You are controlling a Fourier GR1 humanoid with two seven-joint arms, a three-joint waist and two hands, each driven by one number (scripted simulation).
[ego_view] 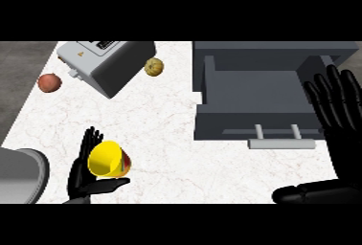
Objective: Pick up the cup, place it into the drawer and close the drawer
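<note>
A yellow cup (107,159) with a red patch on its side lies tilted, its mouth toward the view, against my left hand (83,178) at the lower left. The fingers reach up behind the cup and the thumb curls under it. The grey drawer (249,125) stands pulled out of its cabinet (272,50) at the upper right, with nothing inside and a pale handle (280,141) at its front. My right hand (341,115) is open, fingers straight up, beside the drawer's right side.
A grey toaster (106,64) stands at the back left. A yellowish gourd (154,66) lies to its right and a reddish round fruit (50,82) to its left, by the counter's edge. A grey rounded object (21,174) sits at the lower left.
</note>
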